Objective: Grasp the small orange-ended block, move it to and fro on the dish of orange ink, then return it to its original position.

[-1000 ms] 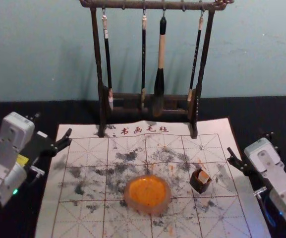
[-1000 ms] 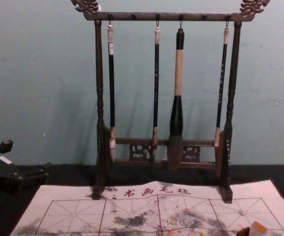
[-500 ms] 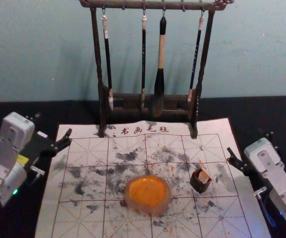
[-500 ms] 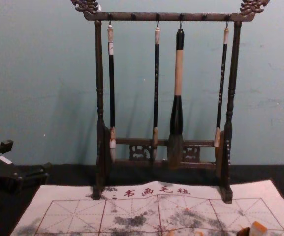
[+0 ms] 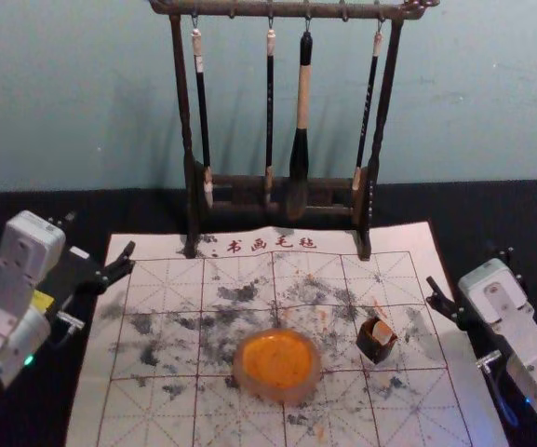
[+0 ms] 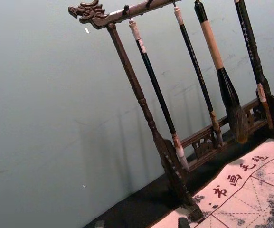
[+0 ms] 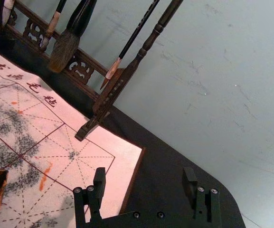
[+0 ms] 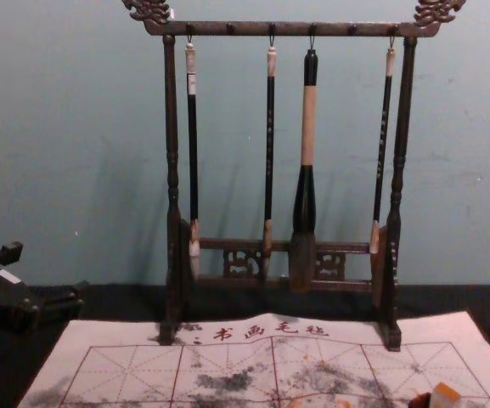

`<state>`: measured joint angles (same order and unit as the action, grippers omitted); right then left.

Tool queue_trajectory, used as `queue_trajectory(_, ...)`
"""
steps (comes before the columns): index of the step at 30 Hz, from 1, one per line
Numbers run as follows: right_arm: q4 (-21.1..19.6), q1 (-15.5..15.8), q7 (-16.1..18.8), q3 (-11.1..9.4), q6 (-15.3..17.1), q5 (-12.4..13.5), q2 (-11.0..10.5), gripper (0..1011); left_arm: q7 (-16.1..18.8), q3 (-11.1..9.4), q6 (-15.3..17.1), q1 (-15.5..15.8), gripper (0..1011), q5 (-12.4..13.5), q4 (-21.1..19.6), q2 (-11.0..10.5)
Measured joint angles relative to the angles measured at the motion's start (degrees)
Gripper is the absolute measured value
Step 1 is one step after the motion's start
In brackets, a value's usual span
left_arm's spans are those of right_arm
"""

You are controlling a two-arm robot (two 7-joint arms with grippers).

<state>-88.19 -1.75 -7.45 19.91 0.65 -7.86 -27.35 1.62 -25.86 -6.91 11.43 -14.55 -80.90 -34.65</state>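
Two separated fingers form the black right gripper, which stands open and holds nothing at the right edge of the mat in the head view. The small pale block with an orange end sits in a dark, square-sided holder, just left of this gripper and apart from it. The block's upper end projects above the holder and appears to lean.

Beside the holder, on the robot's left, the round translucent dish contains orange ink. Dish and holder both rest on a white, red-gridded mat marked with dark smudges. The black left gripper is parked open at the mat's left edge. At the far side stands a dark wooden rack with hanging brushes.

Step in hand, as judged: approach, prior to grasp. The block is not held. The right gripper is the likely tool, being nearest.

Next move: bring the right gripper over the holder, align the fingers with opposite sides of the block's exposed end, lower, then close. Lift straight clear before traversing to the dish.

Caution: a low or off-centre grip may catch the holder wall and drag it along. Note the block's seat for the return.
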Motion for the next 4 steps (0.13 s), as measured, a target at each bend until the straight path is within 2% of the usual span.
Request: queue_trajectory(4,0.0,0.0,0.0,0.0,0.0,0.0,0.0,1000,0.0,0.0,0.0,0.0,1001,0.0,0.0,0.0)
